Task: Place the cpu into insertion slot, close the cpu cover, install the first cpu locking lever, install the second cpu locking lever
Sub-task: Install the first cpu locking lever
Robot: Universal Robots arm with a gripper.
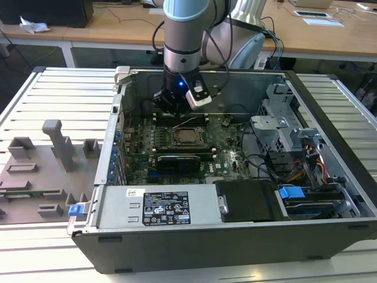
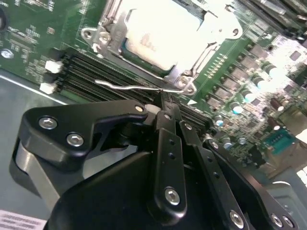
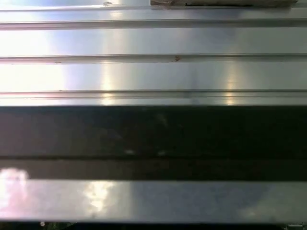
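In the exterior view my gripper [image 1: 175,112] reaches down into the open computer case, just behind the insertion slot [image 1: 187,137] on the green motherboard. In the second wrist view the cpu [image 2: 163,33] lies in the socket, its silver top glaring bright. The cpu cover [image 2: 111,36] lies flat around it as a metal frame. A thin wire locking lever [image 2: 127,87] sticks out from the socket's near corner over the memory slots. My gripper [image 2: 165,106] is shut, its black fingertips pressed together right at that lever's hinge end. Whether they touch the wire is unclear.
Long black memory slots [image 2: 91,72] lie between the socket and my gripper. A black card [image 1: 179,160] sits in front of the socket, with a power supply [image 1: 159,206], drive cage [image 1: 283,127] and cables [image 1: 277,168] around. Grey fixtures [image 1: 56,150] stand on the ribbed table.
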